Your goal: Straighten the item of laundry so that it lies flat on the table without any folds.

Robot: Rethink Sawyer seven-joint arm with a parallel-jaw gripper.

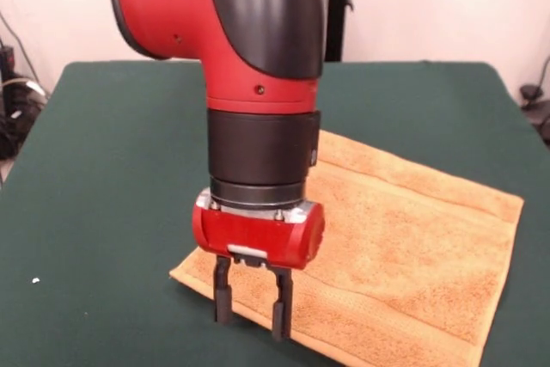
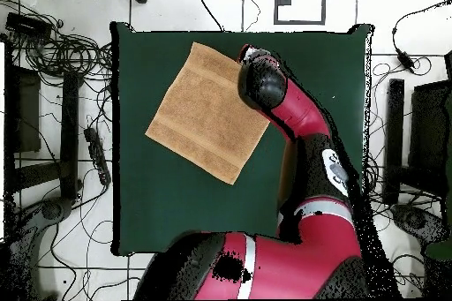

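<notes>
Green table [image 1: 103, 178]: hand [image 1: 253, 302] upright, open, seemingly touching towel [image 1: 404, 247].

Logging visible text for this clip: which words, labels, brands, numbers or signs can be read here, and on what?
None can be read.
The towel, the table and the gripper show no lettering.
A small grey and white mark on the arm in the overhead view is too small to read.

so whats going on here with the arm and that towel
A red and black Sawyer arm is working on a golden-orange towel spread on a dark green table. The towel already looks flat, with no folds showing. The gripper is open and points down over one corner of the towel, holding nothing; whether its tips touch the cloth is unclear.
</notes>
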